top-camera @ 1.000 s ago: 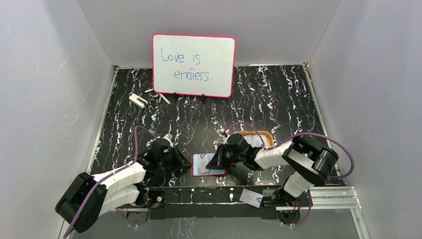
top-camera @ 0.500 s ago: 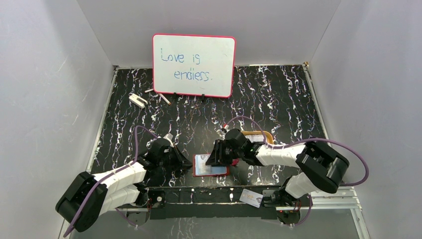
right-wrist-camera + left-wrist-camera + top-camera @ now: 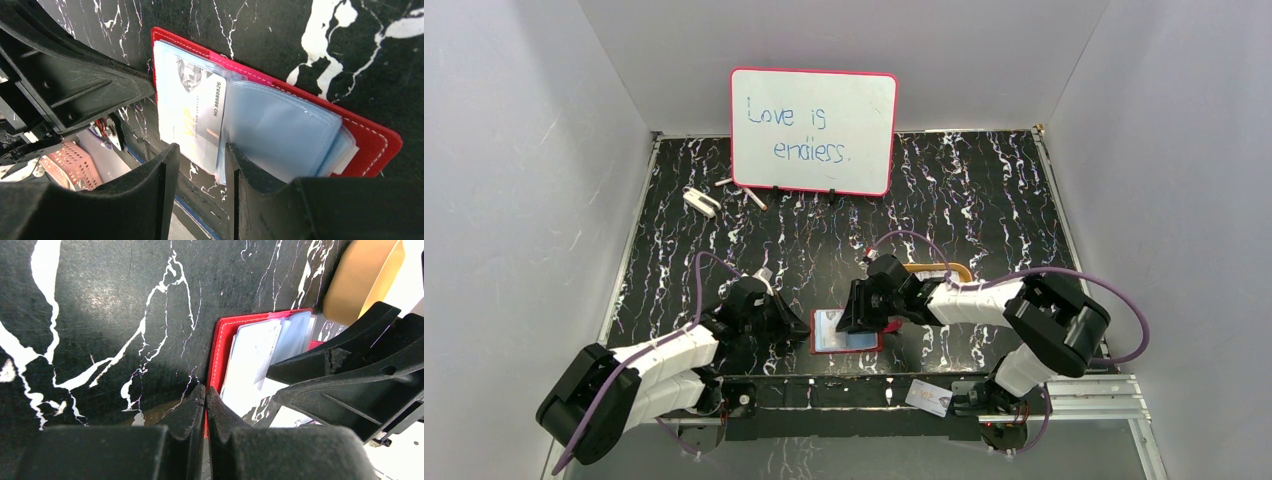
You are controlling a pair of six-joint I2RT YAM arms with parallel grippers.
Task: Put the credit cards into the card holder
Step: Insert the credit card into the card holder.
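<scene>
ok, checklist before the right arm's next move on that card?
1. Left claw shut at the edge of the card holder: ok.
2. Right claw open, edge of the VIP card and its pocket between its jaws: ok.
3. VIP card fully seated in a pocket: cannot tell.
4. card holder lying open: ok.
5. All credit cards stowed: not ok, a loose card lies on the near rail.

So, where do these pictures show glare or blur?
Top external: even light, whiteboard writing sharp. Left wrist: dull glare on the table, left gripper close and soft. Right wrist: credit card print readable, right gripper slightly soft in front.
</scene>
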